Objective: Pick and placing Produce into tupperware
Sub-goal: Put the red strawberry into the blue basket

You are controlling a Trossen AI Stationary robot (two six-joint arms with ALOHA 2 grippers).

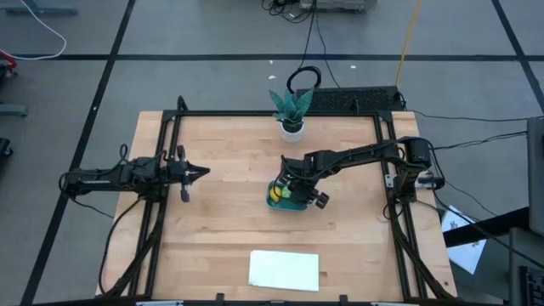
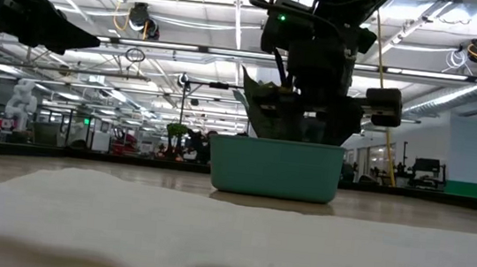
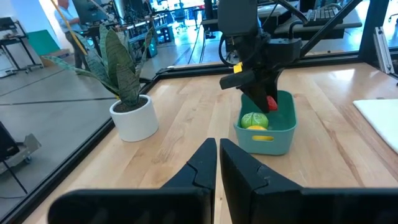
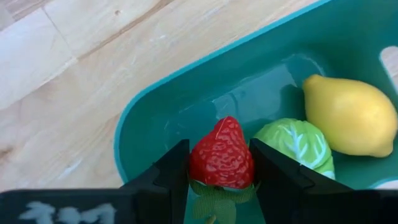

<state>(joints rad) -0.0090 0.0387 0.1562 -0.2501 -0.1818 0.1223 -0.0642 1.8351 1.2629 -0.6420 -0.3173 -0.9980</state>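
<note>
- Right gripper (image 4: pixel 219 163): its two dark fingers are partly closed on the small red strawberry-shaped plastic piece (image 4: pixel 221 154), one finger on each flank, so the piece sits directly between the fingertips with its pointed tip leading away from the wrist and its green leafy cap toward it.
- Relation governing the release: the gripper hangs over the shallow teal-green rectangular plastic tub (image 4: pixel 144 99), inside its rim line; the held piece lies above the tub's bare floor near one end wall. A simple opening of the fingers would likely drop it inside.
- Neighbours in the tub: the round pale-green cabbage-like piece (image 4: pixel 297 144) lies just beside the red piece, and the yellow lemon-shaped piece (image 4: pixel 349 116) lies beyond it, touching or nearly touching the green one.
- Wider setting, seen from above: the tub (image 1: pixel 293 205) sits near the middle of the light wooden table (image 1: pixel 221 221), between the white-potted leafy plant (image 1: pixel 291 109) and the flat white rectangular sheet (image 1: pixel 284 269).
- Left gripper (image 3: pixel 218 163): fingers closed together and empty, waiting at the table's left side, well apart from the tub; the right arm is by far the nearer.
</note>
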